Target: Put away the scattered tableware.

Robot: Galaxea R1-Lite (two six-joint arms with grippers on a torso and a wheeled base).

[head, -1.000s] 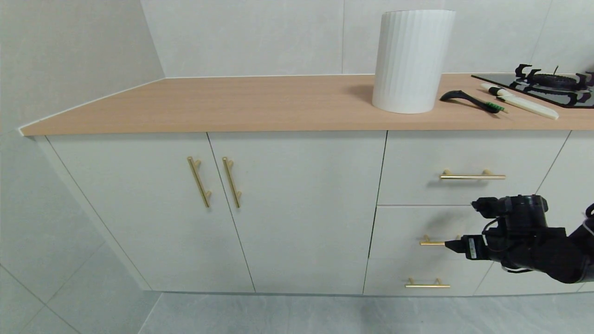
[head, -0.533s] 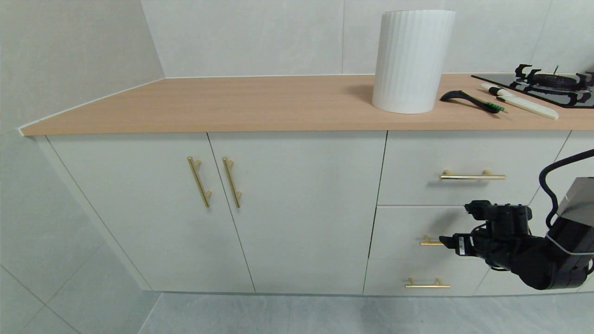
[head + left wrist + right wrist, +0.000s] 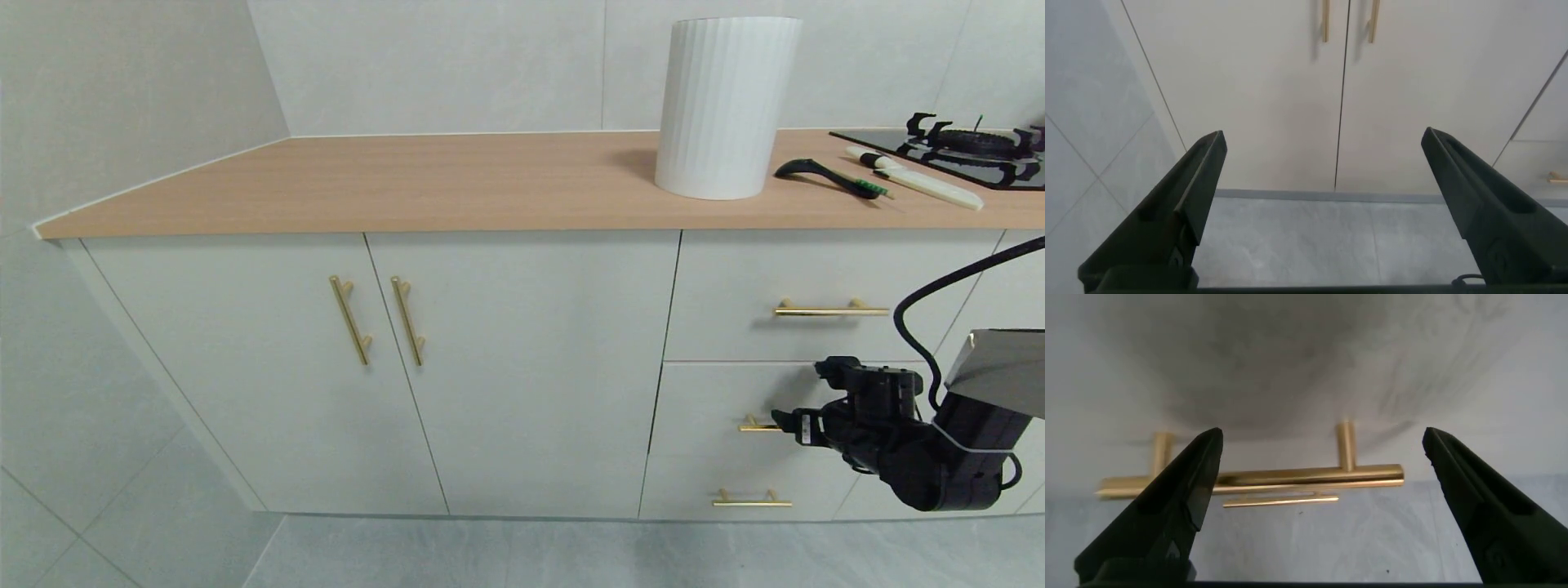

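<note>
On the wooden counter (image 3: pixel 408 184), at the right, lie a black spoon with a green handle (image 3: pixel 829 177) and a white knife (image 3: pixel 922 183), beside a tall white ribbed container (image 3: pixel 722 106). My right gripper (image 3: pixel 788 420) is low in front of the drawers, at the middle drawer's gold handle (image 3: pixel 756 425). In the right wrist view the gripper (image 3: pixel 1321 445) is open, with the gold handle (image 3: pixel 1290 478) lying across the gap between its fingers and close ahead. My left gripper (image 3: pixel 1323 139) is open and holds nothing, facing the cabinet doors (image 3: pixel 1347 90) near the floor.
A black gas hob (image 3: pixel 971 151) sits at the counter's far right. Below the counter are two doors with vertical gold handles (image 3: pixel 380 320) and three drawers, with a top handle (image 3: pixel 831 309) and a bottom handle (image 3: pixel 751 501). Grey tiled floor (image 3: pixel 490 555) lies in front.
My right gripper has moved left and closer to the middle drawer's handle, and the right arm's upper part has come into the head view.
</note>
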